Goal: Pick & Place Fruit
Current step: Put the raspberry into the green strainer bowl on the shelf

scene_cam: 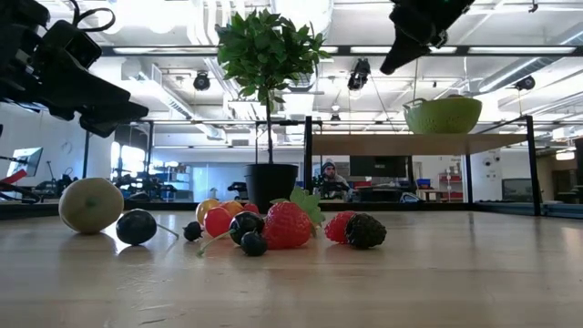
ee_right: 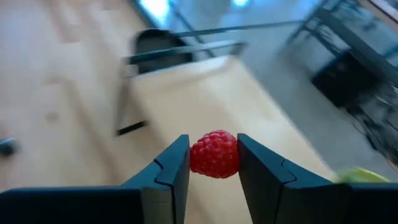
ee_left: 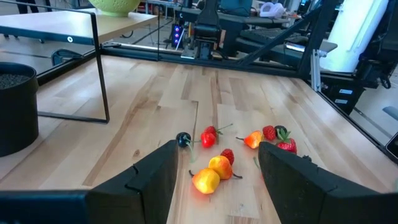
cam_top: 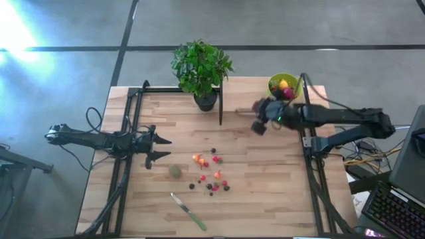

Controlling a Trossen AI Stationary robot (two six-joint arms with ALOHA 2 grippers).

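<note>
Raspberry (ee_right: 214, 154) sits gripped in our right hand (ee_right: 213, 163) near the green bowl (cam_top: 284, 85); we should centre over it before releasing. Our left hand (ee_left: 214, 180) waits open.

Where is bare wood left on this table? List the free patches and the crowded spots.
Free: the wood between the fruit and the right rail, the near right corner beyond the knife, and the stretch between the plant and the left gripper. Crowded: the centre, where the fruit lies scattered with the kiwi beside it, and the back right under the right gripper by the bowl.
</note>
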